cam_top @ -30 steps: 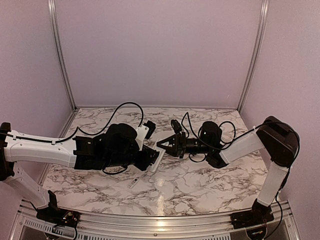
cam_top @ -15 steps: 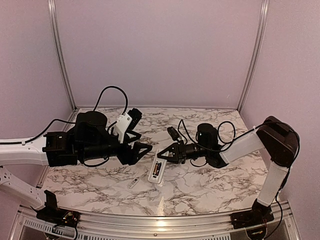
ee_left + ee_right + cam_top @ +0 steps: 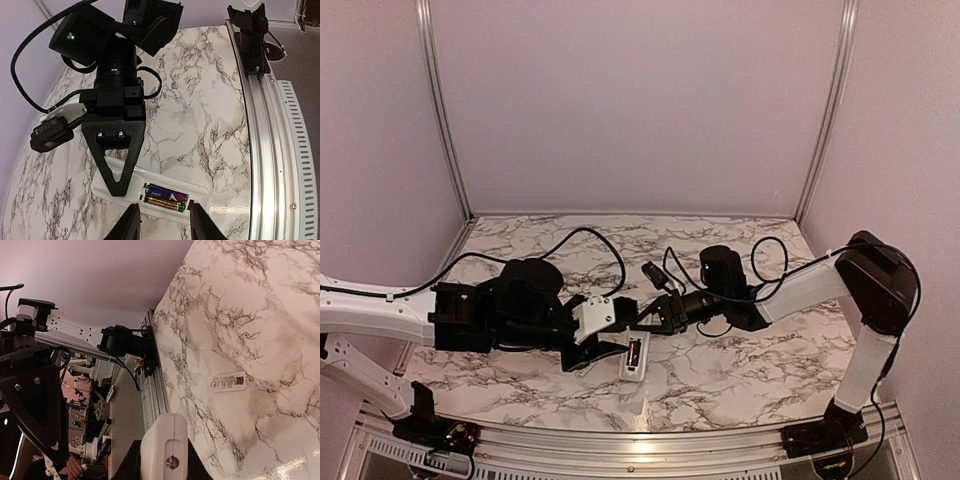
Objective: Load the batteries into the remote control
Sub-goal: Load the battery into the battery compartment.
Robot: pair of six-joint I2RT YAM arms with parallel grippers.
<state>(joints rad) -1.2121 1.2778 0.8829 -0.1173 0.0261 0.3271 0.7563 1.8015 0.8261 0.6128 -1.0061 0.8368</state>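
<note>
Jaws on the left gripper stand apart: it hangs over the near edge of the remote control, one finger on either side of the open battery bay, clamping nothing that I can see. Jaws on the right gripper are together, the tips gripping the remote's other end between them, holding it up above the marble table. Both batteries lie side by side in the bay, the dark one just behind the golden one, so the loading looks all but done. Whether they are fully seated I cannot tell. A small white labelled strip lies apart on the table, possibly the bay's cover, so closing up may remain.
</note>
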